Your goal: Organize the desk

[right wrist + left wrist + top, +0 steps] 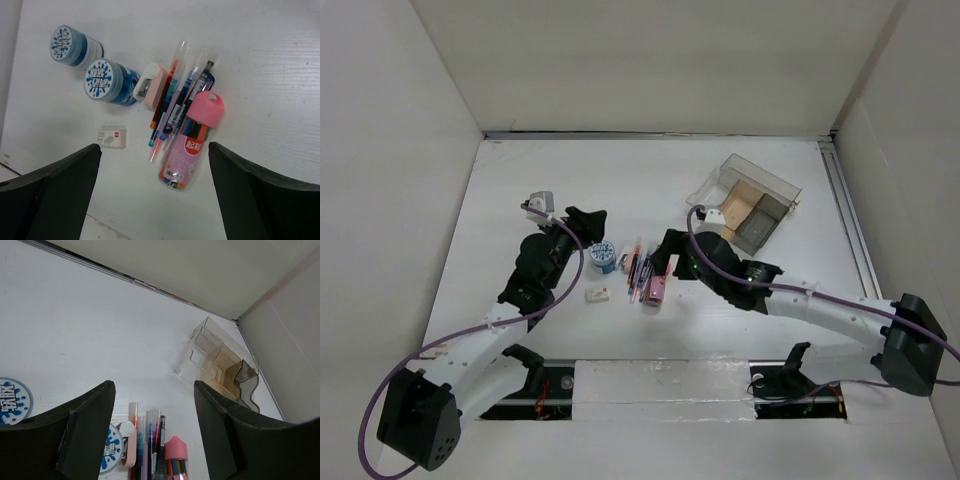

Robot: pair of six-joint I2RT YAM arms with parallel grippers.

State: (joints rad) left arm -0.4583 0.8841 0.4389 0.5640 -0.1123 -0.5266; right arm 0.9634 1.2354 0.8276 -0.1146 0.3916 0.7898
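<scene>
**Q:** State of the right gripper (155,146)?

**A:** Jaws spread wide. It holds nothing and touches nothing. It hangs over the desk (570,180), camera facing down onto the loose stationery.

**Q:** Where on the desk is the work?

**A:** Mid-desk, in one cluster. A pink pen case (192,142) lies flat, touching a bundle of pens (172,107). On the far side of the pens from the case is a small stapler (152,86), then two blue-and-white round tubs (107,82). A white eraser (112,137) lies apart from the cluster, toward the near edge.

**Q:** Long axis of the case and pens?

**A:** Roughly near-to-far across the desk, slightly tilted. In the right wrist view this axis runs up the picture, between the two fingers. The closing line therefore crosses it.

**Q:** Which arm is nearer?

**A:** The right arm: the case and pens lie directly below its gripper. The left gripper (154,385) is partly open and empty. It sits over the tubs, just left of the pens.

**Q:** Likely destination?

**A:** Judgement only: the clear tray (750,200). It stands toward the far right corner, well apart from the cluster, on the right arm's side. The compartments look empty.
</scene>
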